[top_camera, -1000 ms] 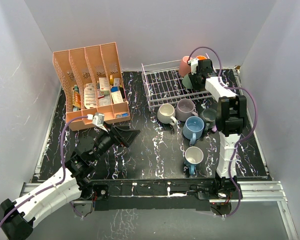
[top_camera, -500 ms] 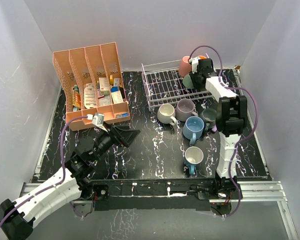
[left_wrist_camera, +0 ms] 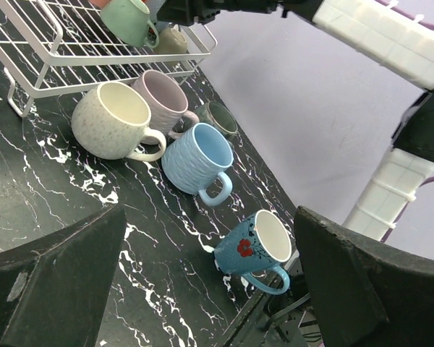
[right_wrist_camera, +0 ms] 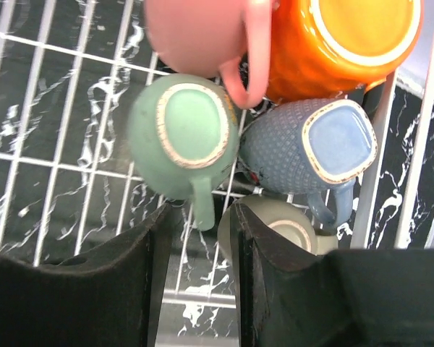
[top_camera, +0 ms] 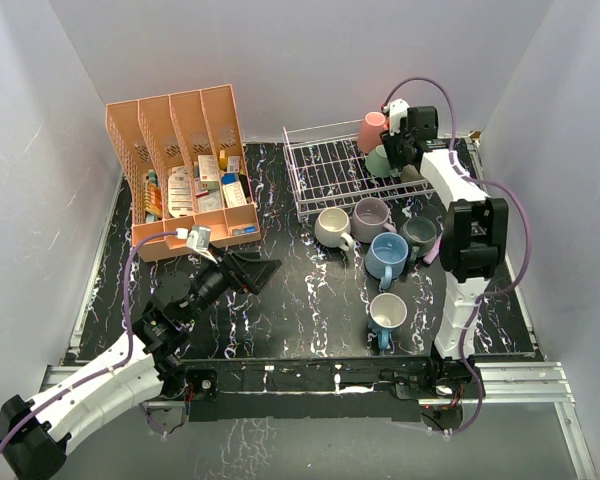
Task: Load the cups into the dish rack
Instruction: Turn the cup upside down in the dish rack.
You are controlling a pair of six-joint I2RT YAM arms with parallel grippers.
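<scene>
Right tool (right_wrist_camera: 200, 238) hangs over the far right corner of the rack (top_camera: 325, 175), its fingers slightly parted with the handle of the green mug (right_wrist_camera: 184, 134) at the mouth of the gap, apparently touching neither pad. That mug sits bottom up on the wires, crowded against a pink mug (right_wrist_camera: 195, 32), an orange mug (right_wrist_camera: 340, 43) and a blue-grey mug (right_wrist_camera: 311, 144). This looks like a return to adjust a mug already placed. The next move calls for going down to the green mug and closing the fingers to adjust it, then a reach back to the surface (top_camera: 300, 300). Five wait there, near the rack's front edge: a cream mug (top_camera: 332, 226), a lilac mug (top_camera: 371, 214), a light blue mug (top_camera: 386, 256), a dark grey mug (top_camera: 418, 232) and a flowered blue mug (top_camera: 387, 314). Left tool (left_wrist_camera: 210, 289) is spread wide, holding nothing, high over the surface well to the left. A fifth pale mug (right_wrist_camera: 275, 228) in the rack is mostly hidden behind the right finger. From above, the wrist covers that corner and the arm leaves the dark grey mug in view.
</scene>
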